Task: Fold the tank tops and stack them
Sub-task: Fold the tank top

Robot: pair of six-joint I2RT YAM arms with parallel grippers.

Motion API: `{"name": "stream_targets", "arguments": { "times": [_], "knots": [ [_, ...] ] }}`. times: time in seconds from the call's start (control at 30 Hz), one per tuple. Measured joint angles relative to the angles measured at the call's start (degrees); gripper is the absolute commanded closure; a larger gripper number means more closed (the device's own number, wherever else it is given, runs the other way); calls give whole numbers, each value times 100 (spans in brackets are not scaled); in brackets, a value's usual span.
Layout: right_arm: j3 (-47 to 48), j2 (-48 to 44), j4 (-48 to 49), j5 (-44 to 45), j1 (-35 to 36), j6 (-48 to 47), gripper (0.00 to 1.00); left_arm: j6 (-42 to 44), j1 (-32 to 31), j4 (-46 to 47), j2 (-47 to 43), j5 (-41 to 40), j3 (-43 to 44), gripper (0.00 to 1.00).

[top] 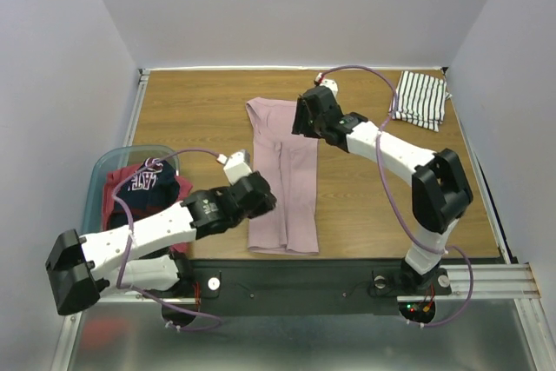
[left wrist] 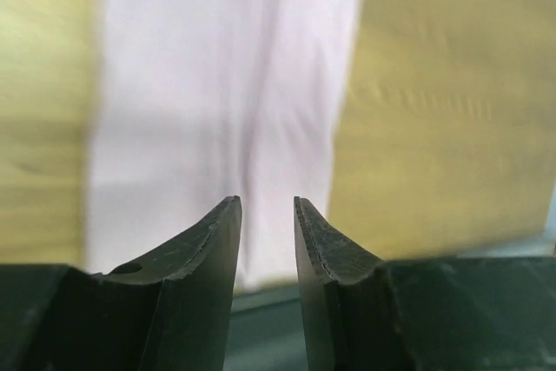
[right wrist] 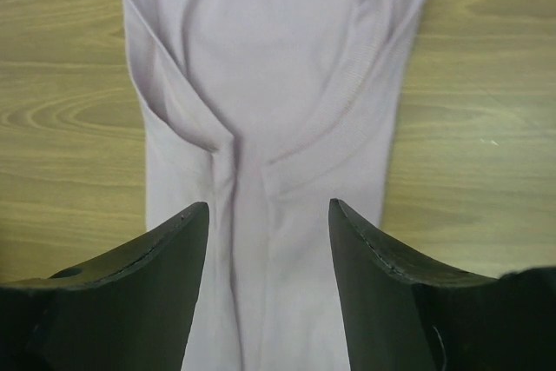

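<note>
A plain dusty-pink cloth tank top (top: pixel 282 182) lies in the middle of the wood-grain table (top: pixel 191 119), folded lengthwise into one long narrow strip. Its strap end points to the far wall and its hem lies near the table's front edge. The right arm's black wrist covers the strip's far right part in the overhead view, so that corner cannot be seen there.

The right gripper (top: pixel 306 117) hangs over the strap end. In its wrist view its two dark fingers (right wrist: pixel 178 241) stand wide apart with nothing between them, and the pink top's (right wrist: pixel 269 84) neckline and overlapping armhole edges show in the gap. The left gripper (top: pixel 254 195) sits at the strip's near left edge. From above, its own housing hides the fingertips. The left wrist view is blurred, yet the jaws (left wrist: pixel 268 210) show a clear gap and hold nothing, with pale pink cloth (left wrist: pixel 217 84) beyond them.

A white tank top with thin black stripes (top: pixel 421 99) lies folded at the far right corner, well apart from both grippers. At the left edge a translucent light-blue plastic tub (top: pixel 98 173) holds a navy top (top: pixel 152 182) on dark red cloth (top: pixel 119 193). The left arm crosses the tub's near side, and the navy top's white print is too small to read.
</note>
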Motion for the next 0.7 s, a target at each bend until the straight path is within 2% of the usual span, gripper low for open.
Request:
{"name": "stream_targets", "arguments": {
  "times": [0.03, 0.17, 0.27, 0.33, 0.57, 0.7],
  "knots": [
    [-236, -258, 9, 70, -4, 4, 40, 160, 474, 46, -66, -15, -59, 58],
    [-680, -551, -15, 175, -90, 28, 58, 769, 1996, 413, -11, 61, -125, 61],
    [-741, -457, -37, 109, -350, 37, 62, 1154, 2828, 723, 372, 175, -17, 63],
    [-629, -269, -57, 37, -629, 20, 65, 1462, 3359, 894, 1051, 229, 372, 64],
    [455, 890, -63, -131, -1499, -22, 79, 2039, 4286, 1565, 3342, 498, 2096, 71],
    [1082, 1432, -48, -197, -1746, -39, 83, 2173, 4701, 1735, 4474, 697, 2962, 77]
  ]
}}
